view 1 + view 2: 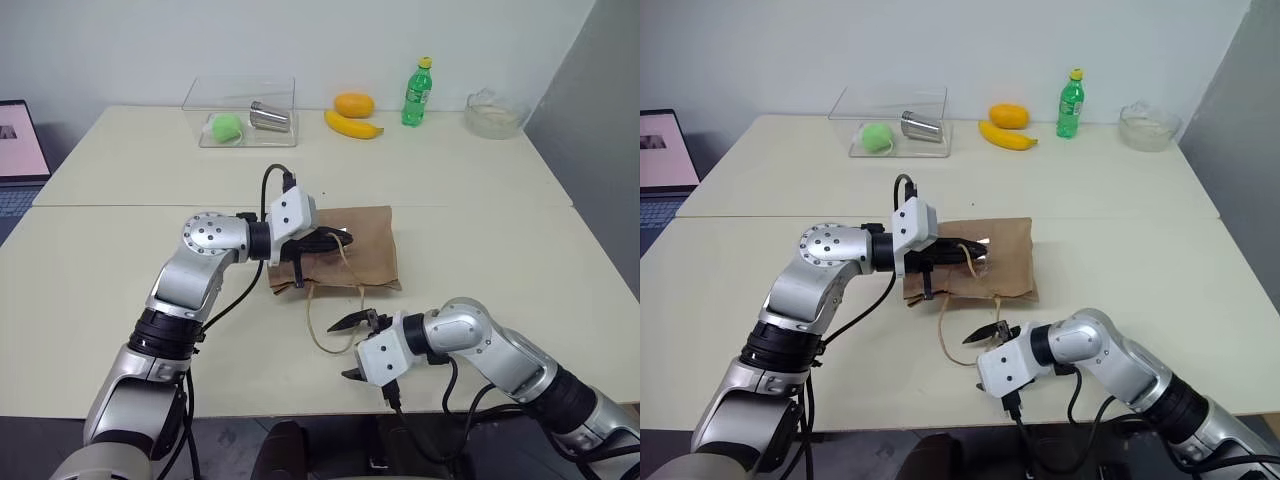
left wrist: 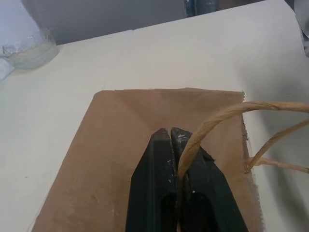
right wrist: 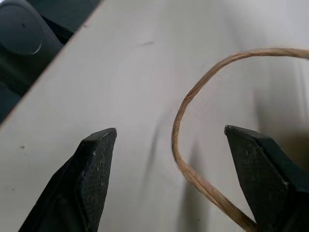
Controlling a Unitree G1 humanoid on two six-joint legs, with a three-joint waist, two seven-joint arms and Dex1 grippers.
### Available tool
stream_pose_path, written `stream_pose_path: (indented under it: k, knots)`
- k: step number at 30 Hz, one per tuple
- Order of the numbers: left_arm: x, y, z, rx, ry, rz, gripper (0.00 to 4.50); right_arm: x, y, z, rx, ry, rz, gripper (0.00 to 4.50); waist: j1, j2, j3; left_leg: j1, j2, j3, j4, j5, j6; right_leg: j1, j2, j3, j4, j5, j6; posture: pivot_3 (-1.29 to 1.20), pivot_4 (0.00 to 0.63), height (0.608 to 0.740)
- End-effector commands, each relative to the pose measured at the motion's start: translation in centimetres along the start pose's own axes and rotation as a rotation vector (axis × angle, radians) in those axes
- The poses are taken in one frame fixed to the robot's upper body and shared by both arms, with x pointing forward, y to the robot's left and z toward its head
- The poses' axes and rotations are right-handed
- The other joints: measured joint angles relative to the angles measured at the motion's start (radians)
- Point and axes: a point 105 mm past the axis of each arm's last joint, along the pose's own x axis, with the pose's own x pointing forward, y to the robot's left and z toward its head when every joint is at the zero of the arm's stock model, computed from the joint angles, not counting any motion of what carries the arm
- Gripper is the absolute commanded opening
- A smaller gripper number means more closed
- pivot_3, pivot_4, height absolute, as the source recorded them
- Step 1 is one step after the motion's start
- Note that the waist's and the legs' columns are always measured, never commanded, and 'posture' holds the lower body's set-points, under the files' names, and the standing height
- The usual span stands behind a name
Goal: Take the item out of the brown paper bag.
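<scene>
Head views: bag (image 1: 350, 250) flat on counter (image 1: 480, 200), left end effector (image 1: 335, 240) shut on one handle (image 2: 212, 123); right wrist: right end effector (image 3: 169, 140) agape, empty, astride other handle (image 3: 181, 121), near mouth; item unseen.

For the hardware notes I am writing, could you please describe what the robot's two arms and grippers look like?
Both arms are silver-grey metal with rounded joint housings, black segments nearer the body and loose black cables. Each wrist carries a white boxy module. The left gripper and right gripper each have two black, tapering fingers with finely textured inner pads.
</scene>
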Motion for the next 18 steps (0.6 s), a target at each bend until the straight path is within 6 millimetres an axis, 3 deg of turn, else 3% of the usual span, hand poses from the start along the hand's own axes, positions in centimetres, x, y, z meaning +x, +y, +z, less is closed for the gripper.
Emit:
stream_pose_path:
  k: [1,8,9,15,18]
  knots:
    - [-0.3,0.9,1.2,0.056,-0.021,0.029,0.00,-0.3,-0.9,0.2,-0.053,-0.005,-0.044,2.82,0.000,0.000,0.000,0.000,0.000,0.000,0.000,0.000,0.000,0.000,0.000,0.000,0.000,0.000,0.000,0.00,0.150,0.740]
    - [-0.8,2.7,1.9,0.068,-0.021,0.110,0.00,-0.1,-1.1,-1.5,-0.064,0.052,-0.087,0.23,0.000,0.000,0.000,0.000,0.000,0.000,0.000,0.000,0.000,0.000,0.000,0.000,0.000,0.000,0.000,0.00,0.150,0.740]
    - [-0.9,3.0,2.0,0.070,-0.021,0.121,0.00,-0.1,-1.1,-1.7,-0.065,0.056,-0.088,0.03,0.000,0.000,0.000,0.000,0.000,0.000,0.000,0.000,0.000,0.000,0.000,0.000,0.000,0.000,0.000,0.00,0.150,0.740]
    - [-1.6,6.0,3.6,0.083,-0.038,0.285,0.00,0.1,-0.7,-2.8,-0.082,0.099,-0.088,0.03,0.000,0.000,0.000,0.000,0.000,0.000,0.000,0.000,0.000,0.000,0.000,0.000,0.001,0.000,0.000,0.00,0.150,0.740]
    - [-2.6,9.2,5.7,0.068,-0.066,0.445,0.00,0.4,0.3,-3.6,-0.107,0.149,-0.055,0.03,0.001,0.000,0.000,0.000,0.000,0.000,0.001,0.000,0.000,0.000,0.000,0.000,0.001,0.000,0.000,0.00,0.150,0.740]
